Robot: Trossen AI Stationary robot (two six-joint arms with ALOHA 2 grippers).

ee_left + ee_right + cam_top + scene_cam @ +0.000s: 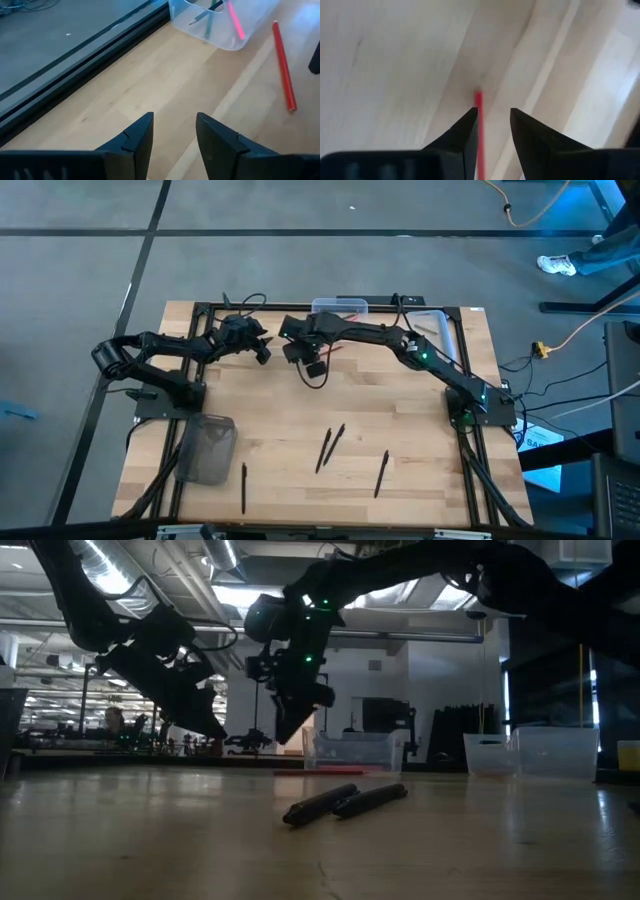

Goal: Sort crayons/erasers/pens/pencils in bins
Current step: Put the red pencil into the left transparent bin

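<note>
While the right gripper [492, 122] straddles the thin red pencil [479, 132], fingers spread, closure appears next; left gripper [174, 130] waits, spread.

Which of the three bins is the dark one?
The smoky grey bin at the table's front-left; the clear bin and the other clear bin sit along the far edge.

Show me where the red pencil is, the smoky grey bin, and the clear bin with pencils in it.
red pencil [283, 65]: left wrist view, middle of its shaft.
smoky grey bin [207, 450]: high view, centre of its floor.
clear bin [227, 42]: left wrist view, its near wall.
</note>
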